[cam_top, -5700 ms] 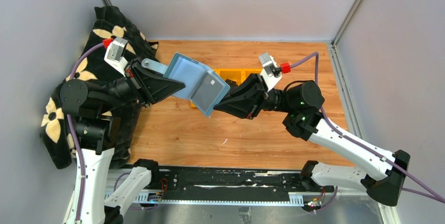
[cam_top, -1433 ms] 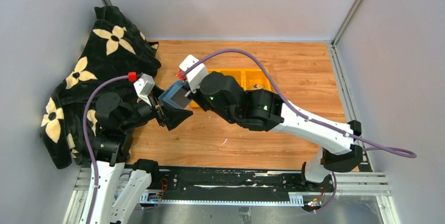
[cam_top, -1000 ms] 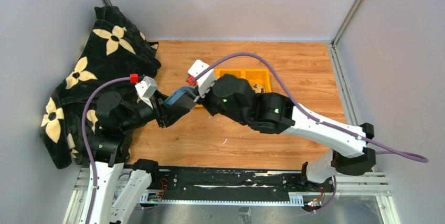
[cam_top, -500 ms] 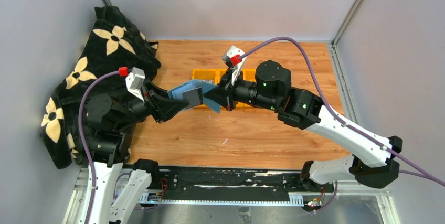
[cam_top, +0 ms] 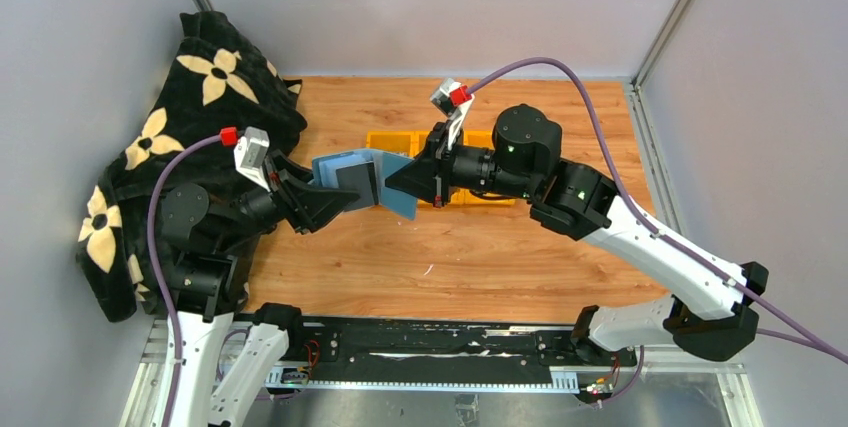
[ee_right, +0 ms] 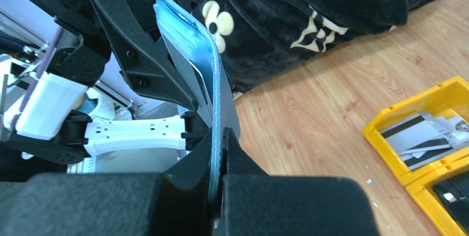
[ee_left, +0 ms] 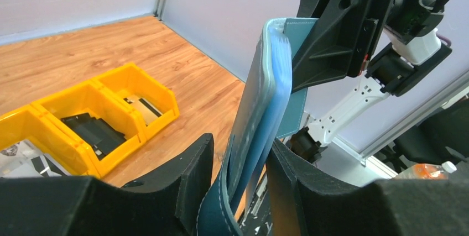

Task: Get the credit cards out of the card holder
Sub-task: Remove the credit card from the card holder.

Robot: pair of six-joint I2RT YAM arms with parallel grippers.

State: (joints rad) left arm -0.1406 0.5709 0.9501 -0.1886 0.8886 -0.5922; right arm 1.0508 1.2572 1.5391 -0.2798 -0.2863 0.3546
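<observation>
- From above: reaches inward with two arms, elbows bent and wrists raised, meeting nose to nose over the middle of the bench [cam_top: 480,257].
- Holds one card holder [cam_top: 385,162] spread open in the air, well clear of the wood, between the left gripper [cam_top: 335,192] and the right gripper [cam_top: 395,179].
- Shows one dark-grey credit card [cam_top: 355,182] lying against the holder's pale inner face.
- Leaves a row of yellow bins [cam_top: 390,137] behind the holder, partly hidden by the right arm, and one black flowered blanket [cam_top: 200,97] heaped at the left.
- From the left wrist: clamps the holder's folded lower edge with the jaws standing partly apart, one finger on each side, the holder rising upright and slightly bowed.
- Counts three yellow compartments here: a dark flat item in the middle one, flat striped pieces in the right one, contents of the left one unclear.
- From the right wrist: pinches one thin leaf of the holder with the jaws almost together.
- Shows a grey card face just beside the holder's blue inner side.
- Counts two compartments here, with light and dark flat pieces in the upper one.
</observation>
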